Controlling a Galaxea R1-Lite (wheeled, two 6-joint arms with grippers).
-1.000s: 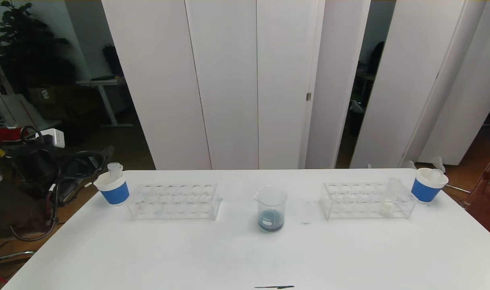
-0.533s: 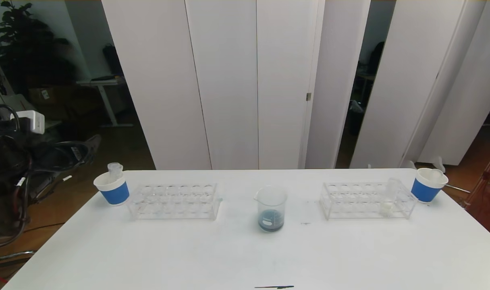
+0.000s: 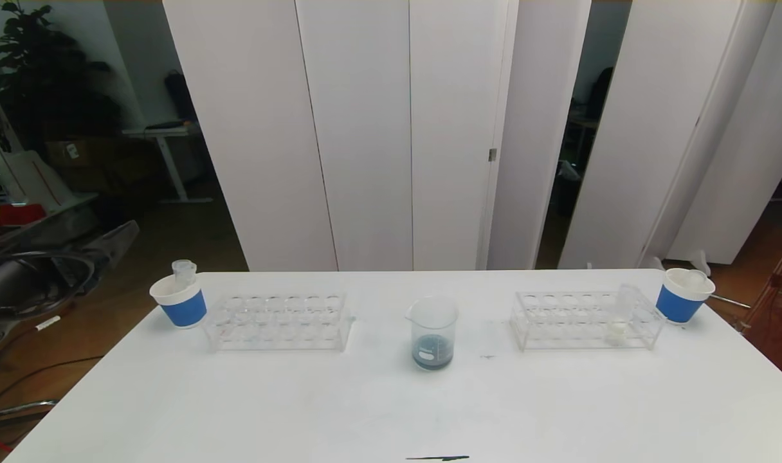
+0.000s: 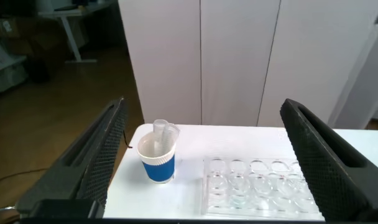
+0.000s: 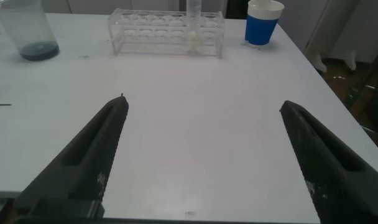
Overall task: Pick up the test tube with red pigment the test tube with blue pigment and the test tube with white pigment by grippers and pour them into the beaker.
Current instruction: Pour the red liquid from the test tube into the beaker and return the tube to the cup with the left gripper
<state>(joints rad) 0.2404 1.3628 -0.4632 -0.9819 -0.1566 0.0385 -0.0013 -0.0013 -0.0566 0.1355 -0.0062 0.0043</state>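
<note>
The white tube (image 3: 616, 321) stands upright in the right rack (image 3: 584, 319), in a slot near the end next to the right cup (image 3: 682, 294). It is thin clear glass or plastic with a round bottom and a little cream liquid at its base: light, rigid, smooth and probably slippery, and breakable if squeezed hard. Best hold, in my judgement, is on the bare upper wall above the rack's top plate, fingers square to its axis, then a straight lift.

The beaker (image 3: 433, 332) stands mid-desk between the two racks, clear and straight-sided with a pouring lip and a dark blue pool at the bottom. The left rack (image 3: 278, 320) looks empty; two clear tubes lean in the left cup (image 3: 178, 300).

The right gripper (image 5: 201, 155) hovers low over the desk (image 3: 391, 405), well short of the right rack, fingers spread wide and empty. The left gripper (image 4: 204, 158) sits off the desk's left edge, facing the left cup, fingers likewise released.
</note>
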